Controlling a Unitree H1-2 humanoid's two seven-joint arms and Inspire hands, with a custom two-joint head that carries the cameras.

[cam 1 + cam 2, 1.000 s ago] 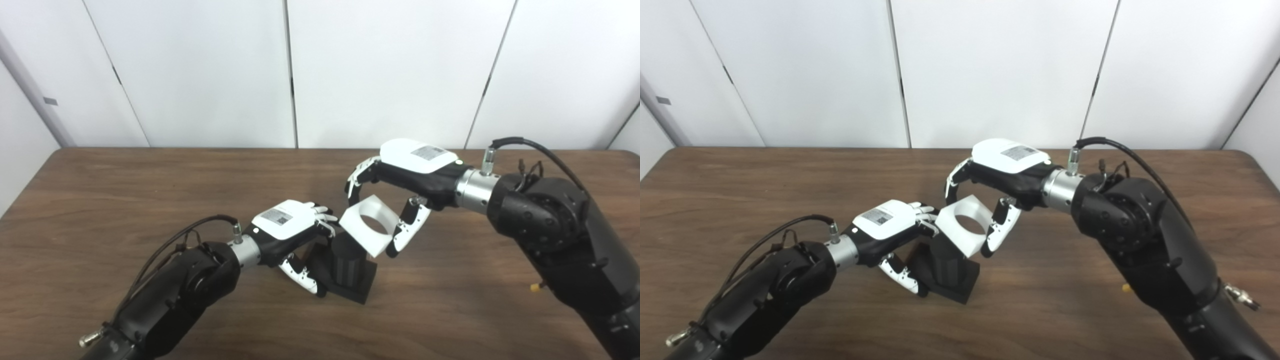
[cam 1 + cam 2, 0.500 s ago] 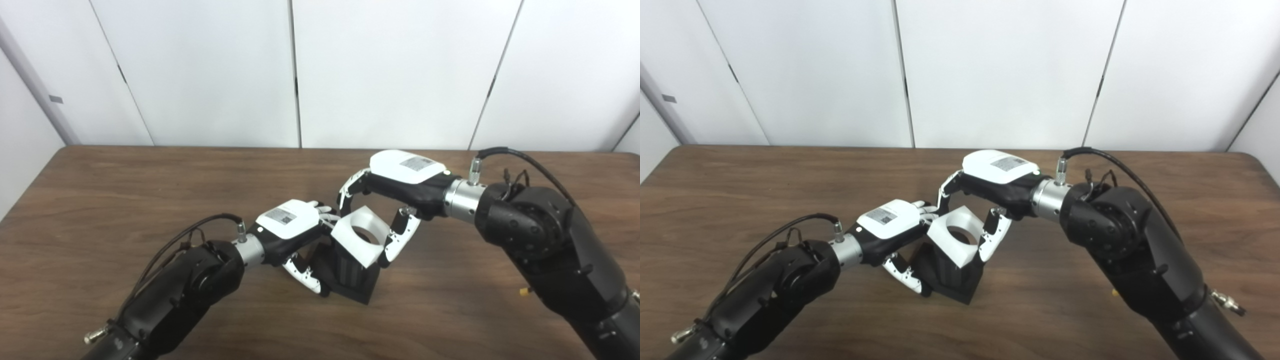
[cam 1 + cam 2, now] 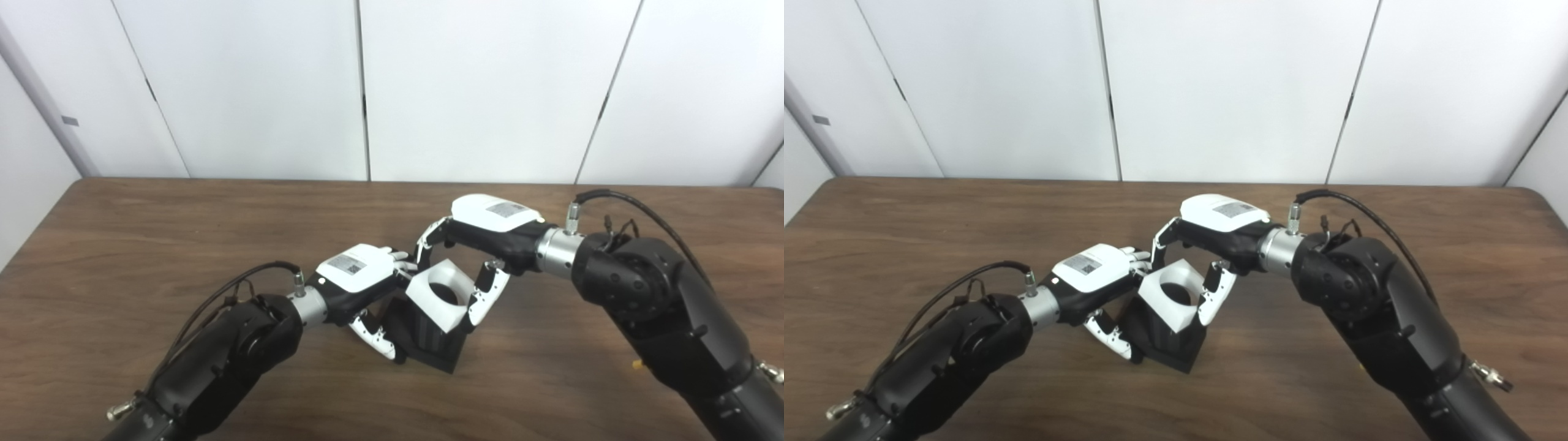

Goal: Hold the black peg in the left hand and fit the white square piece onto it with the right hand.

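Note:
The black peg stands on its square black base on the wooden table, just right of centre. My left hand is shut on the peg's base from the left, thumb low at the front. The white square piece, with a round hole through it, sits tilted over the top of the peg, whose dark top shows inside the hole. My right hand is shut on the white piece from above and the right, fingers on its far edge and thumb on its near right edge.
Both black forearms come in low over the table from the bottom corners. White wall panels stand behind the table's far edge. Bare wood lies to the left and to the far right.
My right hand has moved down and left with the white piece, from above and right of the peg onto its top. The left hand has held still on the base. The camera shifted slightly.

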